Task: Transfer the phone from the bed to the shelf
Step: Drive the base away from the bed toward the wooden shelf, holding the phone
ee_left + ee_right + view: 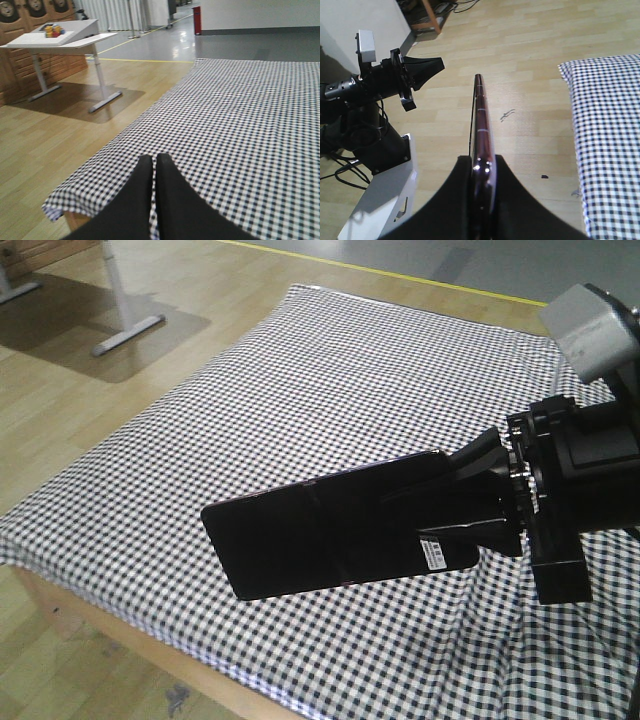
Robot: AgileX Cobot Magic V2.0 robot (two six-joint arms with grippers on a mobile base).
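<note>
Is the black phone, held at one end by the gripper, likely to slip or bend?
Probably slippery: the phone looks glossy and the right gripper pinches only one end. The crease across its middle suggests it might fold under a push. Thin, so likely light.

bed: light wooden frame | checked sheet: spread over it, creased

right gripper clamped on phone, left gripper empty, fingers pressed together
</note>
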